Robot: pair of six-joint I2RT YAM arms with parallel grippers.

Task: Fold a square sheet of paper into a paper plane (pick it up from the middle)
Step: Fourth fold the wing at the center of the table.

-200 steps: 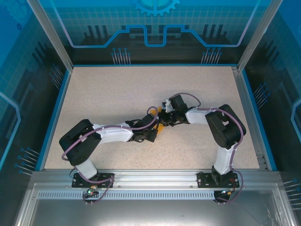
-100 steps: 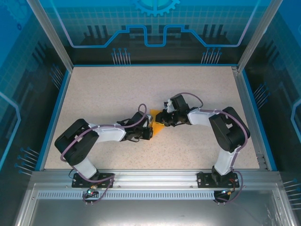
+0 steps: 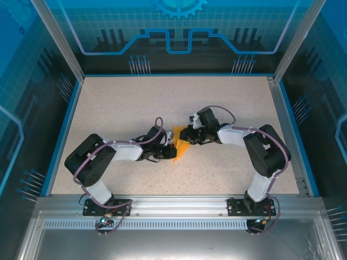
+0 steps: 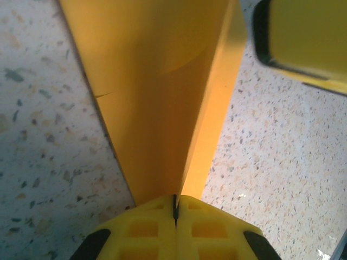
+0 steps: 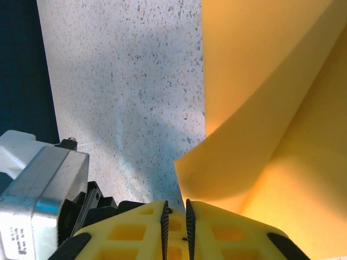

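left gripper (image 4: 175,210) clamps the folded orange paper sheet (image 4: 157,97) at 9 o'clock, right gripper (image 5: 175,208) is part open by its 1 o'clock edge, likely steadying the crease.

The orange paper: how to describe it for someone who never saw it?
Look at the middle of the speckled table, where the left arm and right arm meet. The folded paper lies between them, the only bright orange thing there.

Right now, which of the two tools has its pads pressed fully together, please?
The left tool: its pads meet in a hairline seam on the orange paper; the right tool shows a dark gap.
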